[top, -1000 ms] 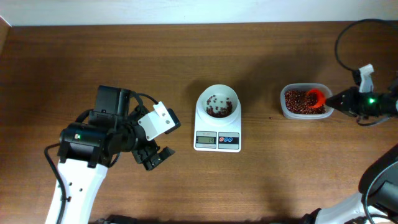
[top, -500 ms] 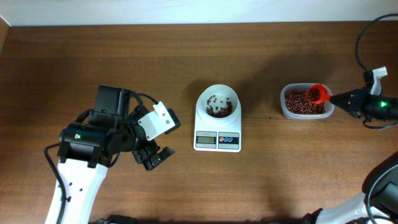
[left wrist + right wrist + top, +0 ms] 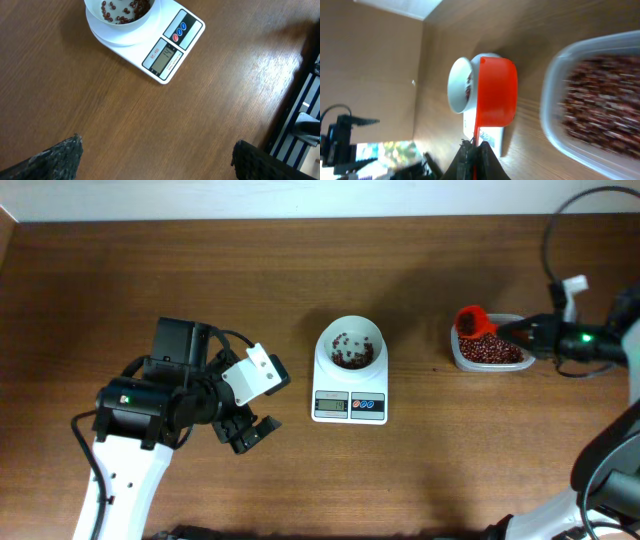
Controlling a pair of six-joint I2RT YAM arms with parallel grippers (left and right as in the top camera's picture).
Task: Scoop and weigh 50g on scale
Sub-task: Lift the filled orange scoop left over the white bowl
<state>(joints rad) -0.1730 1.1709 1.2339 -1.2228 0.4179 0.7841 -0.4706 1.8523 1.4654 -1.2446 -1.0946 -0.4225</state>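
The red scoop (image 3: 472, 320) has risen from the beans to the left rim of the tub (image 3: 453, 354), its handle clamped in the closed right pincer (image 3: 520, 332). I judge the carry comes next, toward the bowl (image 3: 323, 346) on the scale (image 3: 350, 406) in the middle of the counter (image 3: 450, 470). The left pincer (image 3: 248, 433) gapes wide, empty.

Bowl (image 3: 350, 348) on the scale (image 3: 349, 407); bean tub (image 3: 459, 364) to its right, scoop (image 3: 470, 320) over the tub's left rim.

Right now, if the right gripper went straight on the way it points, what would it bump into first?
Probably the white bowl on the scale. The right gripper, shut on the red scoop, aims toward it. Its height is unclear, so it may pass over the rim instead.
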